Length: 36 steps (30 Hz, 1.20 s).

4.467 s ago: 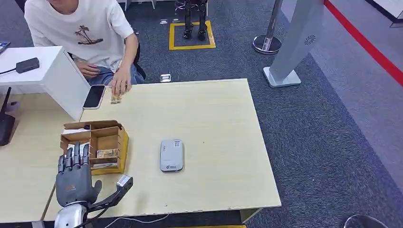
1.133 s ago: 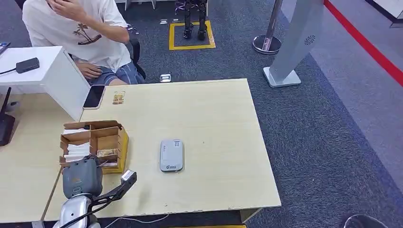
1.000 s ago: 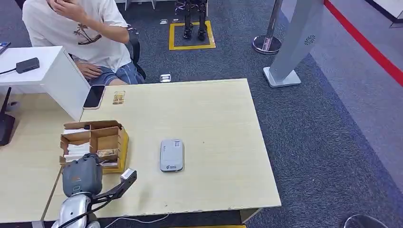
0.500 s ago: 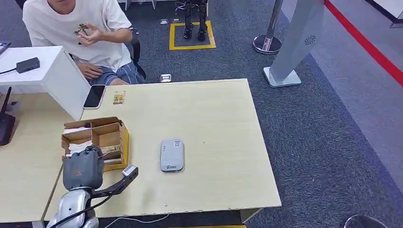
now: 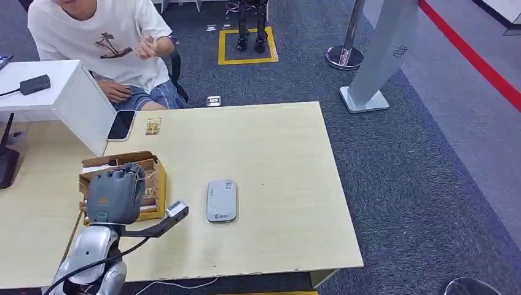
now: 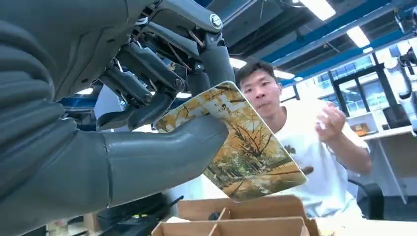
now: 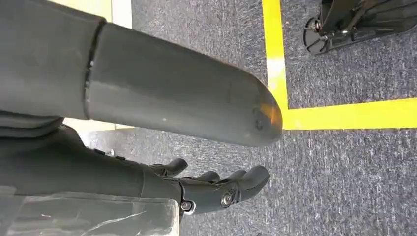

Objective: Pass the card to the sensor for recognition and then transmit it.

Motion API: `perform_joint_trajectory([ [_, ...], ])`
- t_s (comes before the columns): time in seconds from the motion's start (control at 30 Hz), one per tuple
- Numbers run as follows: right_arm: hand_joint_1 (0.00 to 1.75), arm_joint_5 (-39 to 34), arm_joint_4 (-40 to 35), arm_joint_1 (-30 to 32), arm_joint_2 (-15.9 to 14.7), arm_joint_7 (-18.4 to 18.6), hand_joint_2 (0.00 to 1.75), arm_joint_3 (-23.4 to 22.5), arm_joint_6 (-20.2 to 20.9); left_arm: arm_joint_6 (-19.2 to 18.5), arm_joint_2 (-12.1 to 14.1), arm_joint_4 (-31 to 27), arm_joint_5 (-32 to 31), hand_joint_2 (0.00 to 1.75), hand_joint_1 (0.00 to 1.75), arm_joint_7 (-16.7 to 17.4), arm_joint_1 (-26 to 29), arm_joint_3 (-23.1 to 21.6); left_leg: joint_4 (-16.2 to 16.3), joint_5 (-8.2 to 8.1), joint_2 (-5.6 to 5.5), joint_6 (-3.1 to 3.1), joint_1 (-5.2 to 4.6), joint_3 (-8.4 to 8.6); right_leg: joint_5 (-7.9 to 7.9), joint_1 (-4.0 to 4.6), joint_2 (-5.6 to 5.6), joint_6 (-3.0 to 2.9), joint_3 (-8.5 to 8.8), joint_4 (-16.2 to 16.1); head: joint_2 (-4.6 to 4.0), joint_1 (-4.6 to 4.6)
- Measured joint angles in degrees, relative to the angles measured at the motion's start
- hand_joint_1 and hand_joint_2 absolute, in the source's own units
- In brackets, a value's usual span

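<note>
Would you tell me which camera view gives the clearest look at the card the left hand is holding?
The left wrist view: the card fills its middle, its autumn-tree print plain, pinched between the thumb and fingers of the left hand. In the head view the back of that hand over the cardboard box hides the card. The right wrist view looks at carpet.

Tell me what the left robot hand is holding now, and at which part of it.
The left robot hand holds a card with an autumn-tree picture, pinched at one end between thumb and fingers; the other end sticks out free.
</note>
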Motion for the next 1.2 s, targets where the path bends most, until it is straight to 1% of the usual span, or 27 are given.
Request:
perform_joint_trajectory([
  [0.1, 0.0, 0.0, -0.02, 0.0, 0.0, 0.0, 0.0, 0.0, 0.2, 0.04, 0.0, -0.46, 0.0, 1.75, 1.75, -0.7, -0.36, 0.0, 0.0, 0.0, -0.01, 0.0, 0.0, 0.0, 0.0, 0.0, 0.0, 0.0, 0.0, 0.0, 0.0, 0.0],
  [0.13, 0.0, 0.06, -0.02, 0.01, 0.0, -0.02, 0.0, 0.0, 0.3, 0.02, 0.09, -0.72, 0.02, 1.75, 1.75, -0.44, -0.54, 0.0, 0.0, 0.0, 0.0, 0.0, 0.0, -0.01, 0.0, 0.0, 0.0, 0.0, 0.0, 0.0, 0.0, 0.0],
  [0.27, 0.0, 0.55, 0.0, 0.0, 0.0, -0.02, 0.0, 0.02, 0.35, -0.57, 0.61, -0.87, 0.02, 1.75, 1.75, 1.94, -2.05, 0.61, 0.0, 0.01, 0.0, 0.0, 0.0, -0.01, 0.0, 0.0, 0.0, 0.0, 0.01, 0.0, 0.0, 0.0],
  [0.3, 0.0, 0.83, 0.0, 0.01, 0.0, 0.0, 0.0, 0.02, 0.39, -0.48, 0.92, -0.7, 0.02, 1.75, 1.75, 3.1, -2.59, 0.77, 0.0, 0.01, -0.01, 0.0, 0.0, 0.0, 0.01, 0.0, -0.01, 0.0, 0.01, 0.0, 0.0, 0.02],
  [0.43, 0.0, 1.55, 0.0, -0.04, 0.0, -0.15, 0.0, 0.24, 0.57, 0.13, 1.9, 1.16, 0.02, 1.75, 1.75, 5.66, -4.71, 1.27, 0.0, 0.02, -0.01, 0.0, 0.0, 0.0, 0.01, 0.0, -0.01, 0.0, 0.01, 0.0, 0.0, 0.0],
  [0.6, 0.0, 2.4, 0.0, -0.07, 0.0, -0.22, 0.0, 1.05, 0.63, 0.57, 2.03, 4.99, 0.02, 1.75, 1.75, 5.25, -7.18, 1.73, 0.0, 0.03, -0.01, -0.01, 0.0, -0.01, 0.01, 0.0, 0.0, 0.01, 0.01, 0.0, 0.0, 0.0],
  [0.83, 0.0, 2.51, 0.0, -0.08, 0.0, -0.22, 0.0, 1.35, 0.7, 0.55, 2.05, 7.23, 0.02, 1.75, 1.75, 5.22, -8.63, 1.86, 0.0, 0.03, -0.01, -0.01, -0.01, -0.02, 0.01, 0.0, -0.01, 0.01, 0.0, 0.0, 0.0, 0.0],
  [1.07, 0.0, 3.34, 0.0, -0.08, -0.04, -0.2, 0.0, 1.95, 1.22, 0.42, 1.9, 11.98, 0.02, 1.75, 1.75, 4.77, -12.41, 1.84, 0.0, 0.04, -0.01, -0.02, 0.0, 0.0, 0.03, 0.0, 0.0, 0.01, 0.0, 0.0, 0.0, 0.0],
  [1.2, 0.0, 3.34, 0.0, -0.08, -0.11, -0.2, 0.0, 2.1, 1.46, 0.42, 1.84, 13.81, 0.02, 1.75, 1.75, 4.26, -13.48, 1.77, 0.01, 0.04, 0.0, -0.02, 0.0, 0.0, 0.03, 0.0, 0.01, 0.0, 0.0, 0.0, 0.0, 0.0],
])
